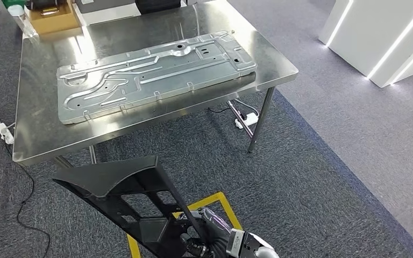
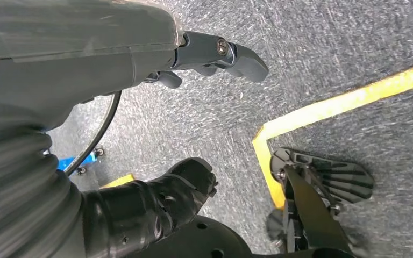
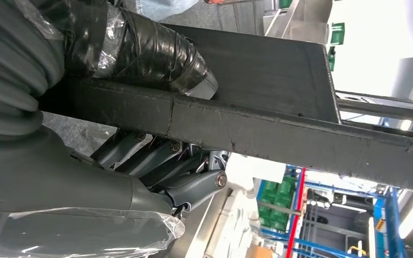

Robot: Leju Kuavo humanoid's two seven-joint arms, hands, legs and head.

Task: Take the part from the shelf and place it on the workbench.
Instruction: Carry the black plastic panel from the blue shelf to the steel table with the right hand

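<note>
Black part [image 1: 123, 193] in our right hand [image 1: 204, 236], held low over grey carpet [image 1: 312, 177], just short of the steel workbench [image 1: 43, 134]. Thumb [image 3: 140, 48] lies on one face, fingers [image 3: 156, 161] curl under the other. Left hand [image 2: 156, 134] hangs near the floor, fingers apart, holding nothing. Stamped metal panel [image 1: 156, 72] lies flat on the bench.

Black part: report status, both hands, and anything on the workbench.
Right robot hand grips black part, short of workbench. Left robot hand holds nothing. Stamped metal panel covers mid-bench.
</note>
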